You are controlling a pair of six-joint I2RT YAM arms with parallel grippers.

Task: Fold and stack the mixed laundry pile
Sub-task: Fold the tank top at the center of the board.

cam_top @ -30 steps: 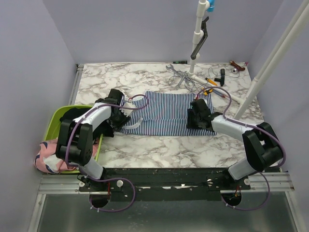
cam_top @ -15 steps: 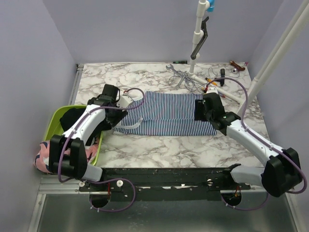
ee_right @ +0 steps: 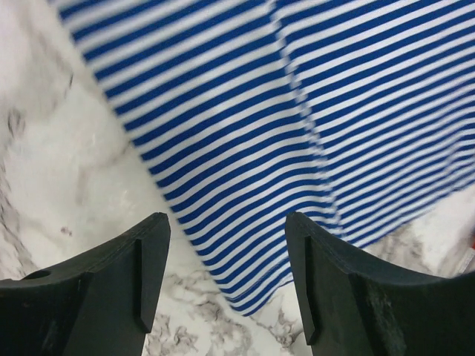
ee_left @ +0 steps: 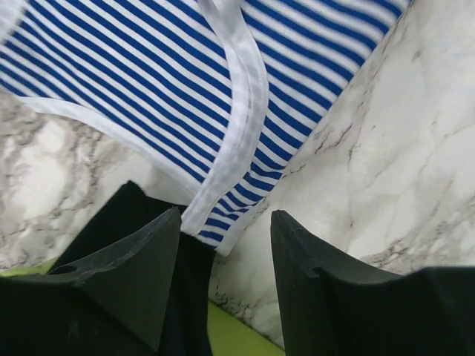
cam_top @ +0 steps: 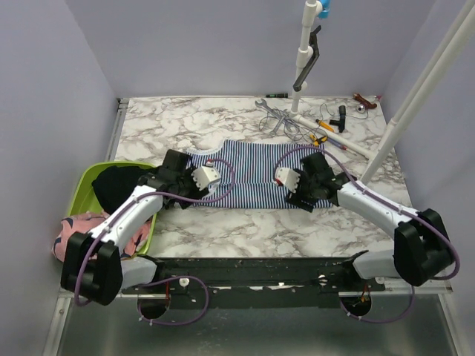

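The navy-and-white striped garment [cam_top: 249, 174] lies spread flat on the marble table. My left gripper [cam_top: 172, 184] is open and empty over its near left corner. In the left wrist view [ee_left: 223, 245] a white-trimmed striped edge [ee_left: 148, 67] lies just beyond the fingertips. My right gripper [cam_top: 300, 194] is open and empty above the garment's near right part. The right wrist view [ee_right: 226, 245] shows the striped corner [ee_right: 297, 111] between the jaws. The black garment [cam_top: 122, 182] lies in the lime green basin [cam_top: 82, 193] and shows in the left wrist view [ee_left: 122, 204]. The pink garment [cam_top: 78, 241] hangs over the basin's near end.
Wrenches [cam_top: 271, 111], screwdrivers [cam_top: 326, 126] and other small tools lie at the table's back right. An upright white pole [cam_top: 300, 52] stands at the back. A slanted white pipe [cam_top: 415, 96] crosses the right side. The basin's green rim [ee_left: 230, 334] shows under my left fingers.
Both grippers have risen a little above the striped garment, and both wrists have turned. The garment's left end now shows a white-trimmed neckline.
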